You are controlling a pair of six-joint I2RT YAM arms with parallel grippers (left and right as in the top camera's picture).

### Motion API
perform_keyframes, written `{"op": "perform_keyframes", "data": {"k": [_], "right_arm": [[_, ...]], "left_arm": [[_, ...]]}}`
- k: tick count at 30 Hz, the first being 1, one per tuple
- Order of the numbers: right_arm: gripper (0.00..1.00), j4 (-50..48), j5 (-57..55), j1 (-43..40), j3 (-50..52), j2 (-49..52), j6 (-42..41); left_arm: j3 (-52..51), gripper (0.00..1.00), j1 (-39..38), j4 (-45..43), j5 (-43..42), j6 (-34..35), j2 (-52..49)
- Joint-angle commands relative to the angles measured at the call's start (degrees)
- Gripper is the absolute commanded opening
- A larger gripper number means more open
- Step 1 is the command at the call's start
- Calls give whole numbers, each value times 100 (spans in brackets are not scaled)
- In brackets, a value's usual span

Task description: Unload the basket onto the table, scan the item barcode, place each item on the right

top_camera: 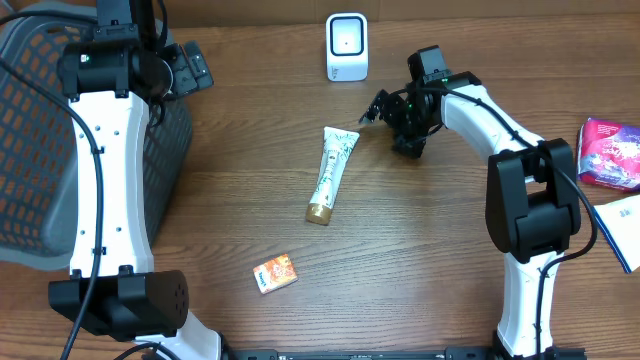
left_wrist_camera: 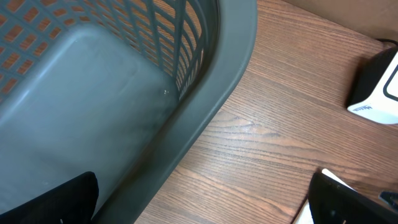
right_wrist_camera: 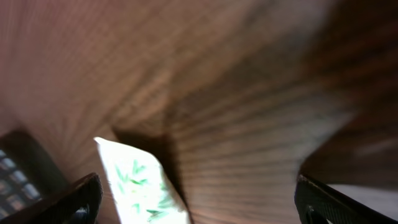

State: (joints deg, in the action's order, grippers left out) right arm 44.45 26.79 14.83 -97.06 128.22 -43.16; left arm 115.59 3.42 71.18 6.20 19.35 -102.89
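A white tube (top_camera: 331, 174) printed with green leaves and capped in gold lies flat on the wooden table, its crimped end toward the white barcode scanner (top_camera: 347, 47) at the back. My right gripper (top_camera: 380, 108) hovers just right of that crimped end, open and holding nothing. The blurred right wrist view shows the tube's end (right_wrist_camera: 140, 186) on the table below, between the spread fingers and nearer the left one (right_wrist_camera: 74, 202). My left gripper (top_camera: 195, 68) is open beside the basket rim, far from the tube. The scanner (left_wrist_camera: 377, 87) shows in the left wrist view too.
A grey mesh basket (top_camera: 40, 150) fills the left side, its rim (left_wrist_camera: 211, 106) right under my left gripper (left_wrist_camera: 202, 205). A small orange box (top_camera: 274, 272) lies near the front. A purple packet (top_camera: 610, 152) and a blue-and-white item (top_camera: 620, 230) sit at the right edge.
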Motion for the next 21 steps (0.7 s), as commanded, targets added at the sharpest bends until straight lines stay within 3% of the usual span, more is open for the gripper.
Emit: {"op": "perform_keyframes", "data": {"k": [1, 6, 11, 13, 17, 21], "right_arm": [[99, -138, 33, 332, 26, 48, -463], [99, -544, -70, 798, 26, 105, -625], [96, -525, -927, 1139, 26, 170, -684], [81, -511, -1250, 1209, 26, 243, -682], [36, -455, -1674, 1248, 31, 372, -680], [19, -527, -1810, 1248, 24, 380, -457]], "left_arm": [[-4, 100, -7, 20, -24, -4, -66], [-4, 100, -7, 17, -26, -4, -66], [-4, 100, -7, 17, -26, -4, -66], [-4, 100, -7, 17, -24, -4, -66], [-4, 100, -7, 20, -24, -4, -66], [-4, 100, -7, 17, -24, -4, -66]]}}
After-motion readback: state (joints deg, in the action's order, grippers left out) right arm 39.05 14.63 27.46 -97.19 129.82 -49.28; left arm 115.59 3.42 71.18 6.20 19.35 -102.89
